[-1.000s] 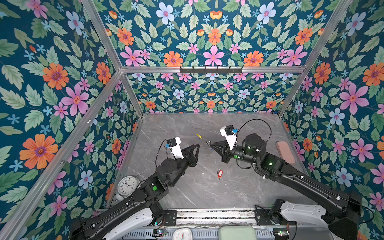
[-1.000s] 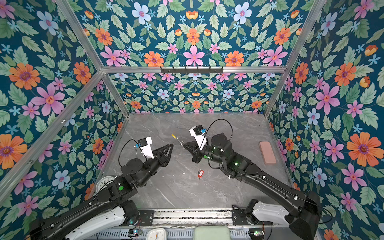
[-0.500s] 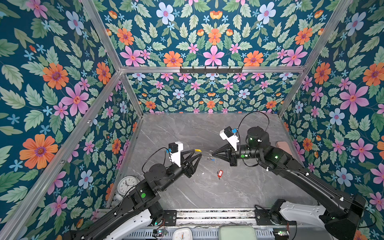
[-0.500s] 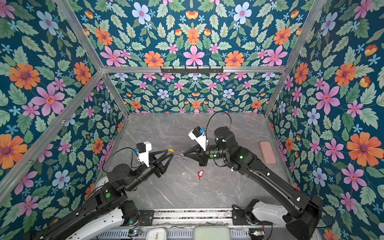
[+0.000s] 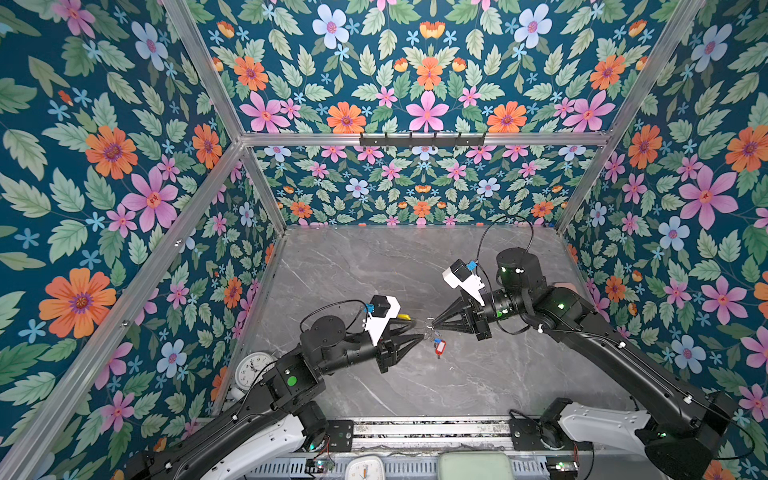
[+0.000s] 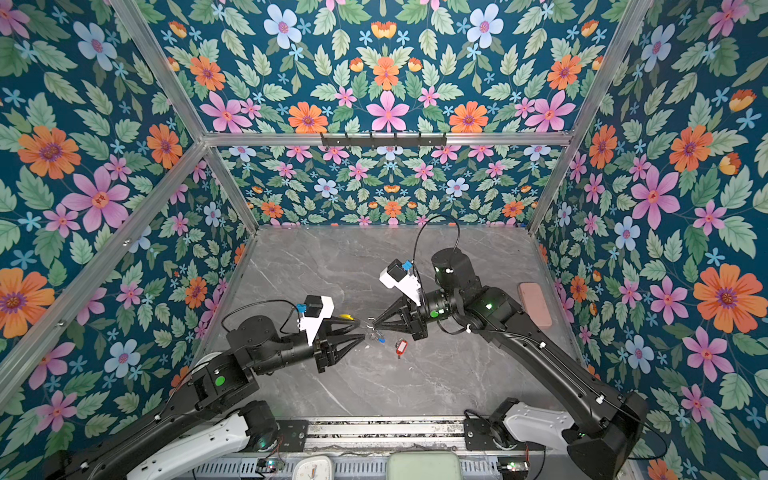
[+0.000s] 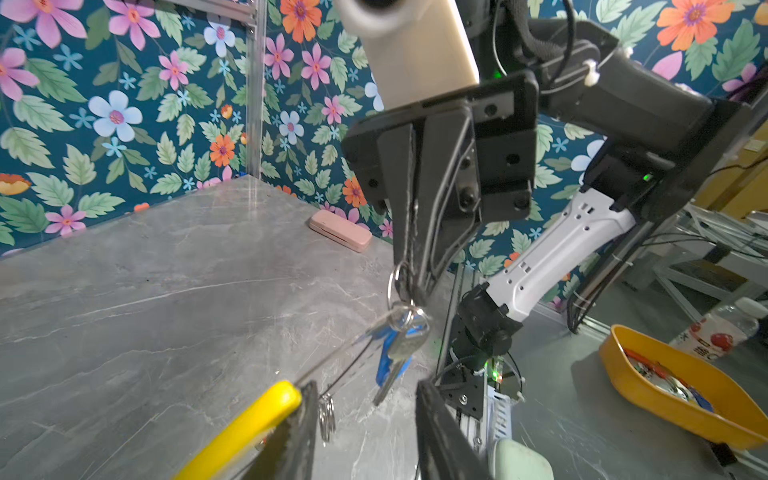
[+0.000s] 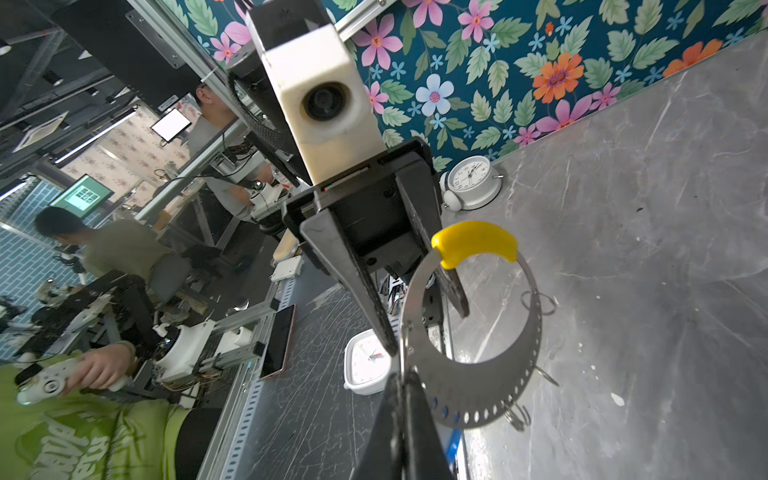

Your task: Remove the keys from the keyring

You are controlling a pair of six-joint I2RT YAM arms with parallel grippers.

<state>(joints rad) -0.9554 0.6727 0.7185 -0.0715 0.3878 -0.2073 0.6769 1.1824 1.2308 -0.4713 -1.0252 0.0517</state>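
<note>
Silver metal and blue plastic dangle in mid-air: the small silver key with the blue plastic tag (image 7: 405, 345) hangs from a small silver metal loop (image 7: 391, 286) that the right gripper (image 7: 409, 282) pinches between tightly closed tips, above the grey marble table (image 5: 415, 386). From there the large thin dark grey keyring (image 8: 478, 395) with its yellow curved section runs back to the left gripper (image 7: 365, 384), whose jaws stand apart, clamping nothing I can make out; the yellow part rests against the outside of one finger. The small silver key with the red plastic tag (image 5: 439, 345) lies loose on the table below. I'd say the blue one is the job now. The left ought to close firmly on the grey band beside that loop and hold it steady, so the right can turn the loop out slowly instead of tugging, else the springy hoop will swing.
</note>
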